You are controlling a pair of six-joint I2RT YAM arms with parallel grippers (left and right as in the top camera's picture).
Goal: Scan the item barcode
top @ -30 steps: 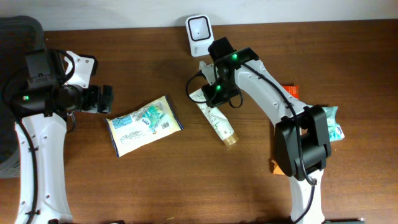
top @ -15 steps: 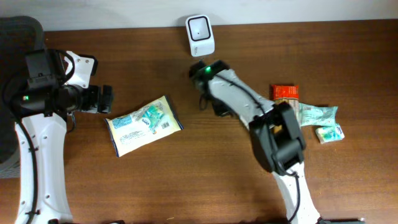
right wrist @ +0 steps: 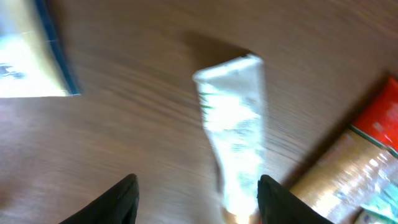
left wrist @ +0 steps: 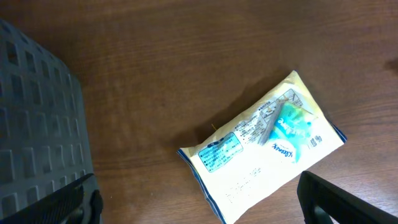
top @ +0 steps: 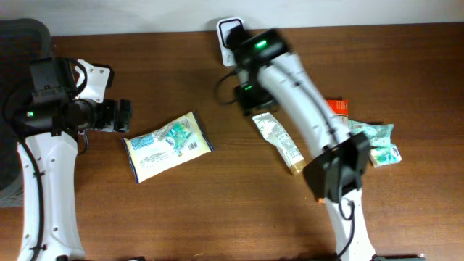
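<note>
From overhead, the left arm is bent at the table's left side. Its left gripper (top: 120, 116) is spread, pointing toward the cream-and-teal soft tissue pack (top: 168, 145). The motion-blurred right arm stretches up to the white box-shaped scanner (top: 230, 29), partly covering it. The right gripper (top: 254, 104) hangs over the end of the white-and-green squeeze tube (top: 278, 138), which lies flat on the brown wooden table (top: 217, 210) near the scanner.

The left wrist view alone makes "Kleenex" readable on the pack, beside a grey mesh bin (left wrist: 31, 124).

The right wrist view is blurred. It shows the fingers (right wrist: 118, 199) apart with the tube lying free below them, its print unreadable, and a red box (right wrist: 379, 118) to the right.
</note>
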